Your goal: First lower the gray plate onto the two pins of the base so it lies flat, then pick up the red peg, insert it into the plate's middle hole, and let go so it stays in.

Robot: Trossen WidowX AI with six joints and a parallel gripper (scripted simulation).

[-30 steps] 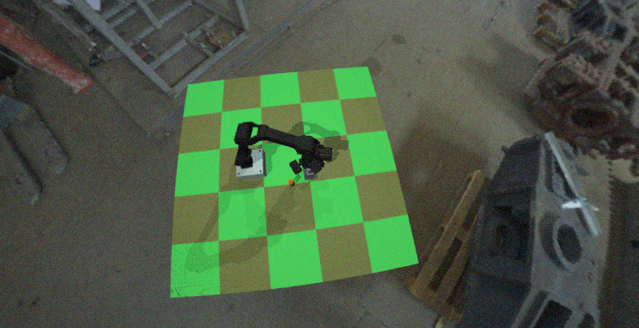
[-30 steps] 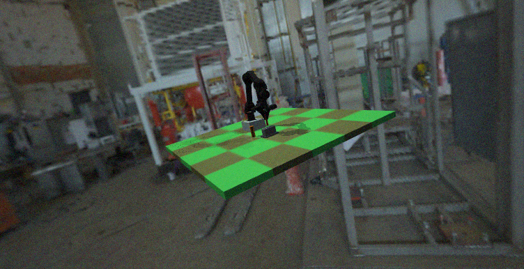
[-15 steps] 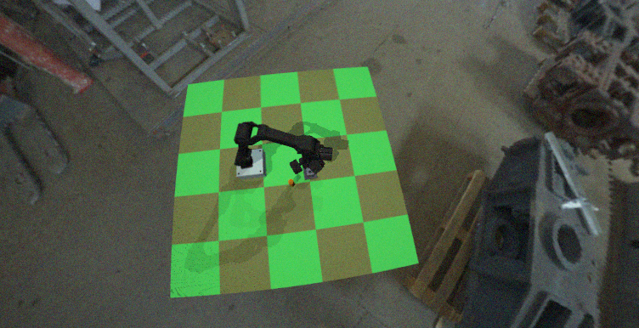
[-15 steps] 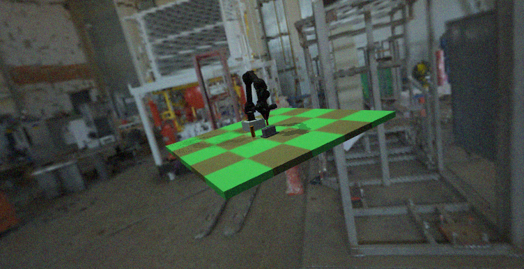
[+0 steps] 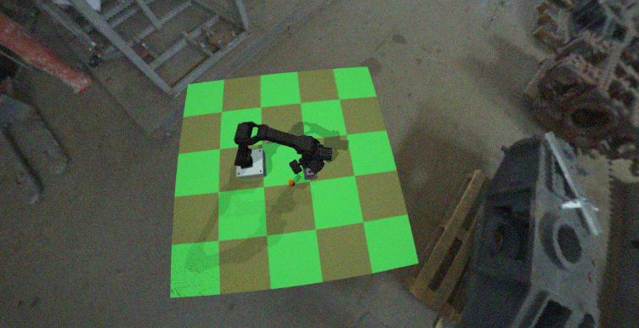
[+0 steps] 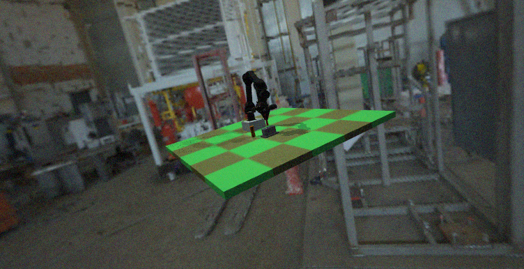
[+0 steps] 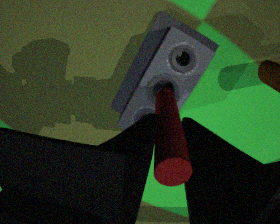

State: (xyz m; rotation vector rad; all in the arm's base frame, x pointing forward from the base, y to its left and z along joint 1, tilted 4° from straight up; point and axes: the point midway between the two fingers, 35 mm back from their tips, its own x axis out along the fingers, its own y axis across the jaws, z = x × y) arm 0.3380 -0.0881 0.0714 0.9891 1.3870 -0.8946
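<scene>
Wrist view shows my tool point(image 7: 168, 123) pinching the red peg point(image 7: 172, 135) point(image 6: 267, 121), its far end at the gray plate's point(image 7: 198, 45) point(image 6: 269, 132) point(image 5: 309, 173) middle hole; a slight sideways offset could jam it on the rim.

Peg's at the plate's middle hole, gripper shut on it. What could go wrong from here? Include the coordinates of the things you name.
Jamming: the red peg point(image 7: 172, 137) looks a bit tilted over the gray plate's point(image 7: 196, 44) middle hole, so it could bind.

Early release: I can't tell how deep its tip sits; if shallow, it may topple once the gripper point(image 7: 168, 123) opens.

Bumping: an orange peg point(image 5: 291, 182) point(image 6: 252, 132) point(image 7: 276, 75) stands close by.
</scene>
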